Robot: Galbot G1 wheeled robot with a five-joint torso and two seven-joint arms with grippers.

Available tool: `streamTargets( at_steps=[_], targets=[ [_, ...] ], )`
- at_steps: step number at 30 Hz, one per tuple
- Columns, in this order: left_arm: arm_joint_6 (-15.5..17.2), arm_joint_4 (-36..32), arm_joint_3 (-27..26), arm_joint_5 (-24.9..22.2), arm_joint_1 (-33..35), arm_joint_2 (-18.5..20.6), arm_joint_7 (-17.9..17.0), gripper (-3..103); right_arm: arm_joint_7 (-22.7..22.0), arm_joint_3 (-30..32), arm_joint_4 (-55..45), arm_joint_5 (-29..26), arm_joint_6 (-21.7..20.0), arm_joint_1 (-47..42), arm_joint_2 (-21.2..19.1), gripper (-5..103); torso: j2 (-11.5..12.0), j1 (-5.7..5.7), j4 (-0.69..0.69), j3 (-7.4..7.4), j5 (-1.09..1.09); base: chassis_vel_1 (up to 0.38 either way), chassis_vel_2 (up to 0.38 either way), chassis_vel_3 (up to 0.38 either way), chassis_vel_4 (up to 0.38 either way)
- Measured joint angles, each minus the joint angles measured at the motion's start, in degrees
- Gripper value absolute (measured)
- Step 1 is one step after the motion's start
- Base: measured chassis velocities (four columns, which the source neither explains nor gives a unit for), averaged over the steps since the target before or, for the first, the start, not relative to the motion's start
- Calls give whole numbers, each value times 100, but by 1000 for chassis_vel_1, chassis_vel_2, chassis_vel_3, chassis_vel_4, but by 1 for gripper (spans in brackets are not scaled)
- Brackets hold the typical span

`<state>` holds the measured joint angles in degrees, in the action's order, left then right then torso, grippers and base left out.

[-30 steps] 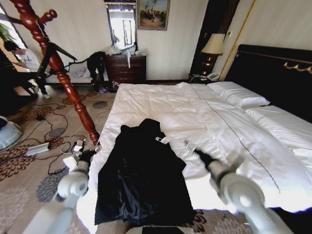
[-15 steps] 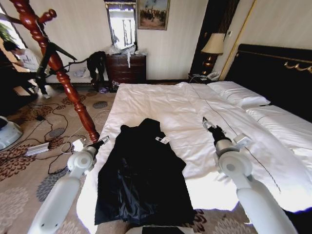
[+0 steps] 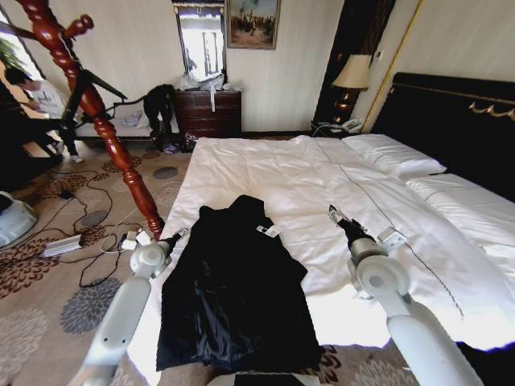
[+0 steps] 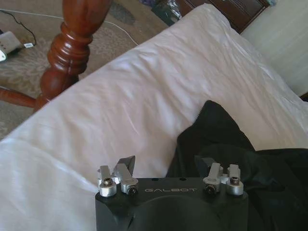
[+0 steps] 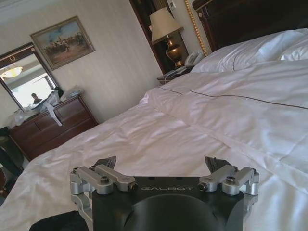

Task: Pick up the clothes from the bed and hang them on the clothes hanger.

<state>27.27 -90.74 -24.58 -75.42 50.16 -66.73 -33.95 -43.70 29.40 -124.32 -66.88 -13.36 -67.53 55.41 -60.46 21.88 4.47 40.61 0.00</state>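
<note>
Black coat (image 3: 235, 285) lies flat on the bed (image 3: 322, 181) near its foot edge, collar toward the dresser, not yet grasped. Left end effector (image 3: 179, 235) hovers just beside the coat's left shoulder, jaws open and empty. Right end effector (image 3: 333, 214) hangs over bare duvet to the coat's right, jaws likewise open. Hanger (image 3: 96, 108) stands on the floor left of the bed. Judged step: approach before pick-up. Next move calls for both end effectors closing on the shoulders or collar.
</note>
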Motion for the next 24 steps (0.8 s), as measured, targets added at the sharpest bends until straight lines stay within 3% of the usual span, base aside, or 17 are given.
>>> streamTargets(
  at_steps=[2,10,15,21,24],
  targets=[
    [0,76,43,25,-79,-73,5,66,-41,0,-15,-4,-23,-46,5,100,0,0,1,0,0,0,0,0,0],
    [23,194,129,40,-149,-132,24,62,-167,78,-84,-77,-75,-199,3,100,0,0,0,0,0,0,0,0,0],
    [5,88,121,43,2,-115,49,41,-230,99,-105,-103,-100,-239,16,100,0,0,-1,0,-1,0,0,0,0],
    [-76,-51,98,83,152,-60,85,24,-269,94,-105,-103,-113,-242,33,100,0,0,-1,0,0,0,0,0,0],
    [-144,-147,87,115,234,-21,117,8,-308,87,-96,-106,-120,-239,44,100,0,0,-1,0,0,0,0,0,0]
  ],
)
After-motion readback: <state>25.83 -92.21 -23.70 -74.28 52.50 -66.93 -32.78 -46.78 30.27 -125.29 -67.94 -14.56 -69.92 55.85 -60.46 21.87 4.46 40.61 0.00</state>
